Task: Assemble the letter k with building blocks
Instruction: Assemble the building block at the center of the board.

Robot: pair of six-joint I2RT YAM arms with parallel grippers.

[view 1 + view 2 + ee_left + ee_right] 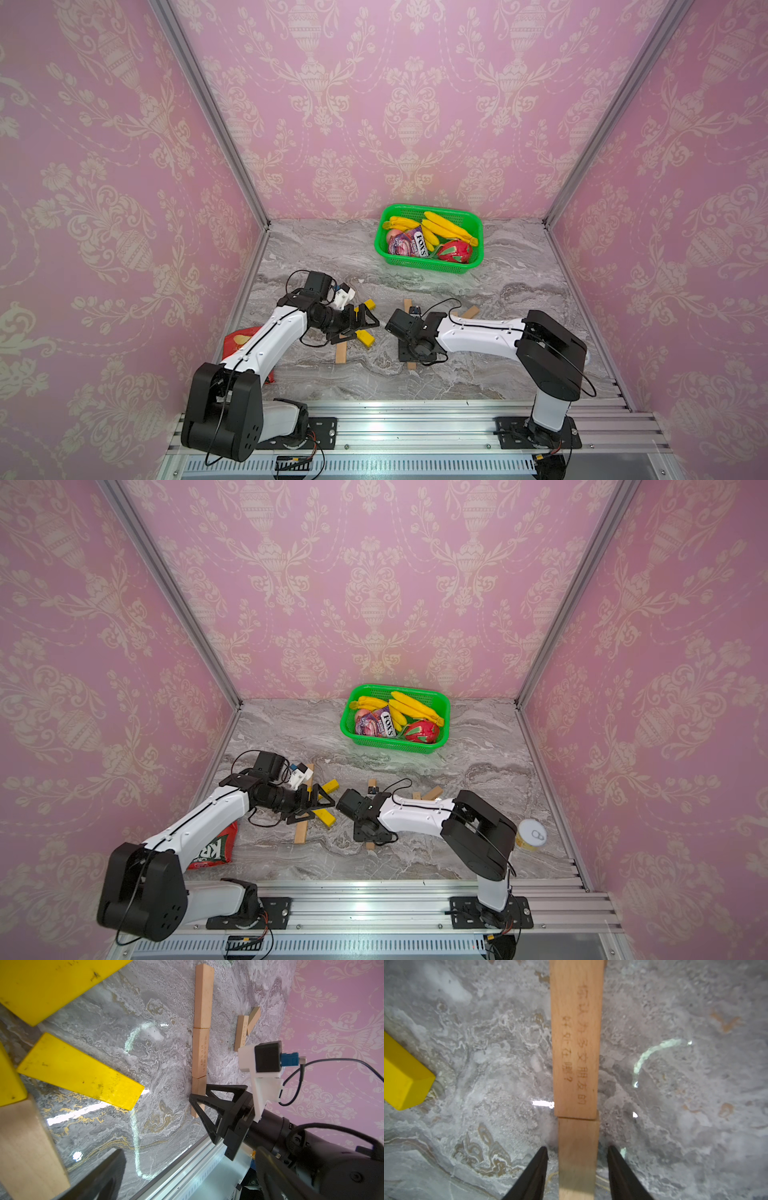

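Currently I judge the stem (201, 1043) complete: three wood bars lie end to end on the table (162, 1064). Both slanted arms are left to place. The right gripper (577, 1150) straddles the nearest stem bar (578, 1167), its fingers (537, 1167) spread with a narrow gap on each side. The left gripper (357, 326) hangs wide open over the yellow bars (83, 1076).

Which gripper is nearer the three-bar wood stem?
Right. The right gripper straddles the end bar of the wood stem, jaws open with a gap on either side. The left gripper is off to the side, over the yellow blocks.
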